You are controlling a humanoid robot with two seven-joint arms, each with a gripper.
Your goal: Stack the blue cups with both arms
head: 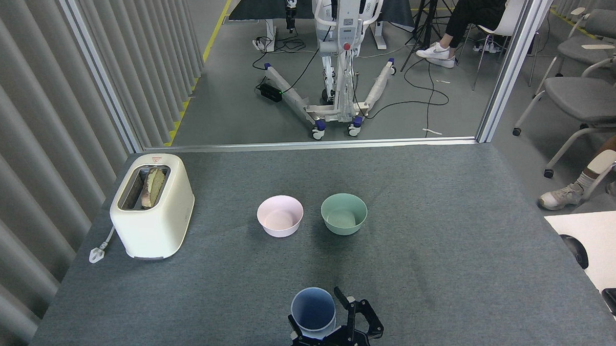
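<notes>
Now my fingers (328,330) sit at the near edge of the table (444,250), spread apart around the blue cup (313,310), which stands upright, well nearer me than the pink bowl (280,216). Which arm this is I cannot tell. I see one cup mouth only; whether a second sits nested under it is hidden. I judge the step is letting go: I should open wide and back away without brushing the wall.

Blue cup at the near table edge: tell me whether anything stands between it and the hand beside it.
Nothing visible does. The blue cup stands upright with the hand right against its near and right side, black fingers spread around it; which arm cannot be told.
</notes>
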